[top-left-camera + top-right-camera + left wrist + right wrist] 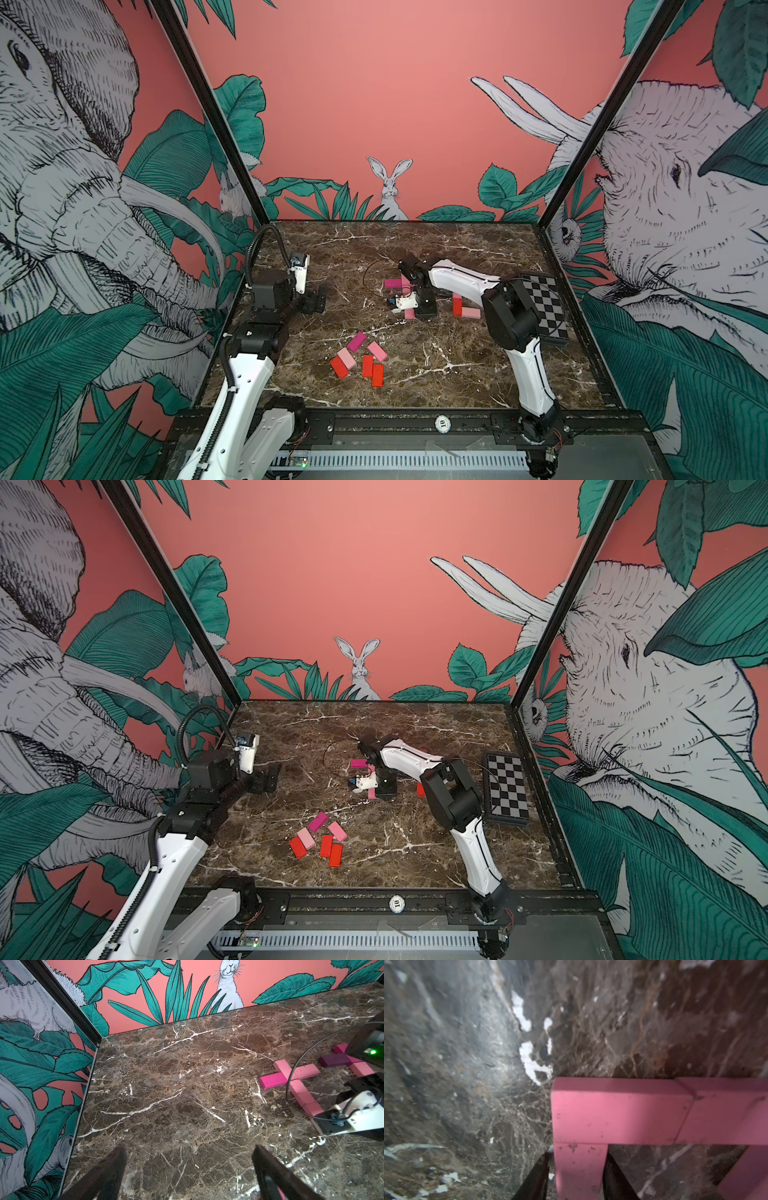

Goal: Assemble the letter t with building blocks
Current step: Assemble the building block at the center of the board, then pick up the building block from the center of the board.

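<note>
Marble table [457, 374] has walls on three sides and a black rail along the front edge. Bare marble runs along the back strip and over the far left. The left gripper [191, 1174] hangs there with jaws spread wide, holding nothing.

The right gripper [577, 1154] is low at table centre. Its fingers [537, 1176] straddle a pink block [581, 1167] lying flat, its end butted against the side of another pink one. There is a thin gap on one finger's side; the gripper is letting go.

The building blocks sit in three lots:
- **Cross shape** [283, 1068], at centre under the right arm: one magenta and at least four pink, seen from the left wrist. Beside it is a dark purple block [334, 1060] with two more pink, partly hidden.
- **Loose cluster** [346, 358], near the front: three red, one magenta, one pink, one pale pink, some touching.
- **Second shape** [457, 305], just right of the right wrist: that dark purple block and its pinks, plus one red and one pale pink, touching in an L.

In the way: a thin black cable [287, 1093] loops over the cross. A checkerboard plate [507, 787] lies against the right edge, and the right elbow covers part of it in a top view.
</note>
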